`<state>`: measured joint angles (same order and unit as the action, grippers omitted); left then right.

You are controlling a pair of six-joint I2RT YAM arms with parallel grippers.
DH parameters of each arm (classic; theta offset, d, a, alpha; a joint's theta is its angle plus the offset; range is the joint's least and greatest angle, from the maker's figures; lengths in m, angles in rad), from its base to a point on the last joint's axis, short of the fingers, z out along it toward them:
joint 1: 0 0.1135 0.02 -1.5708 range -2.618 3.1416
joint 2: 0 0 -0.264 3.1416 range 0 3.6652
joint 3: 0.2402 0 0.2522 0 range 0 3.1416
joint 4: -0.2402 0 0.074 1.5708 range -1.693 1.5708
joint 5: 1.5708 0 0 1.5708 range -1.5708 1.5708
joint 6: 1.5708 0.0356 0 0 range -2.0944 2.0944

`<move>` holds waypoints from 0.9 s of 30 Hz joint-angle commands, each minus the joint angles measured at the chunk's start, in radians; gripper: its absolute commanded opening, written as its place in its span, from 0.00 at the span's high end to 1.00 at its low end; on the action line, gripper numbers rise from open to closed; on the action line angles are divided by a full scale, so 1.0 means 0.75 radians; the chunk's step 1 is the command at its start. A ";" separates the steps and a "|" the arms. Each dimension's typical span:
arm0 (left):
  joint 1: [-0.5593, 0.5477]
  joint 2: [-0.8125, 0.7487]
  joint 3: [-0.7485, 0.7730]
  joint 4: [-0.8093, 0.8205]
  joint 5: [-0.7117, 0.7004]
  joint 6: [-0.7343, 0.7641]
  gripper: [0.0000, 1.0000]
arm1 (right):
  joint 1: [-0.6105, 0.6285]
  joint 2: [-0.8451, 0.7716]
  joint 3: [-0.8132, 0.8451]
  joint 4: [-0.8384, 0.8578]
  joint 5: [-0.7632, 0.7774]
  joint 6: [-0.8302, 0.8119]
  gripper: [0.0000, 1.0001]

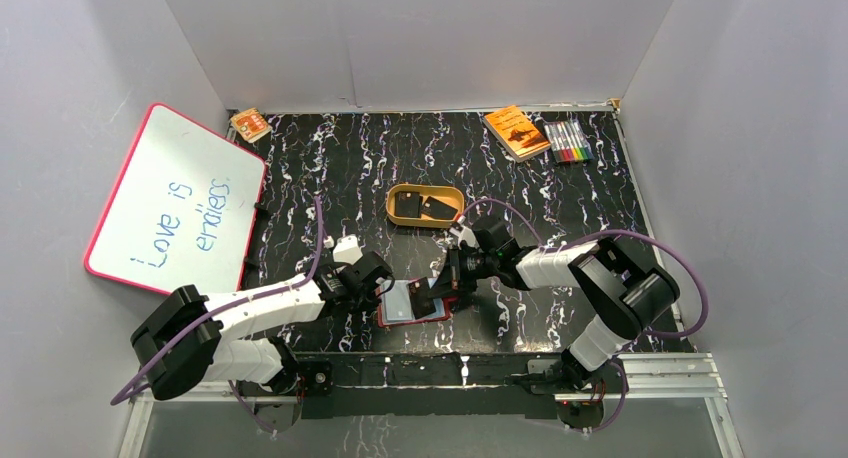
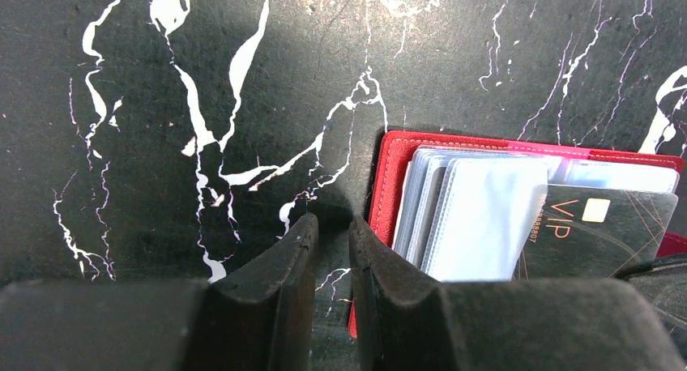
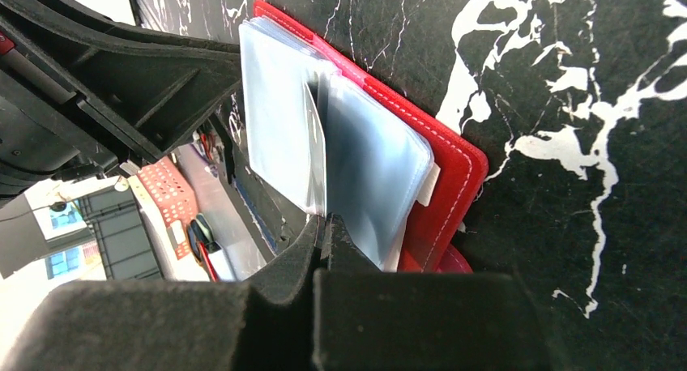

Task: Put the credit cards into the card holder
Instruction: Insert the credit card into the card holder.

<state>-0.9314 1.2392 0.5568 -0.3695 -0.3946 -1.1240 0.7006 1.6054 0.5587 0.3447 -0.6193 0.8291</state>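
Wallet (image 2: 389, 176) lies open: left gripper (image 2: 332, 225) at its nine o'clock edge, fingers slightly apart on nothing; right gripper (image 3: 324, 229), from three o'clock, pinches a card (image 2: 599, 233).

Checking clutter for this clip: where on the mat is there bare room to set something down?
Bare mat: the back strip between the small orange item and the orange booklet; the stretch between the whiteboard and the tan dish. Crowded: front centre, where the left gripper and the right gripper, shut on a credit card, meet at the card holder.
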 commanded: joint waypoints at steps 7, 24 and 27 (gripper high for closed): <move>0.002 0.051 -0.065 -0.041 0.068 -0.021 0.81 | 0.009 -0.006 -0.013 0.024 0.034 -0.108 1.00; 0.002 0.053 -0.086 -0.018 0.092 -0.027 0.82 | 0.050 0.032 0.002 0.146 0.000 -0.004 1.00; 0.002 0.056 -0.089 -0.017 0.096 -0.027 0.82 | 0.052 0.037 -0.018 0.190 -0.002 0.032 1.00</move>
<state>-0.9310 1.2407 0.5491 -0.3412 -0.3885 -1.1267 0.7311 1.6234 0.5587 0.4126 -0.6167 0.8230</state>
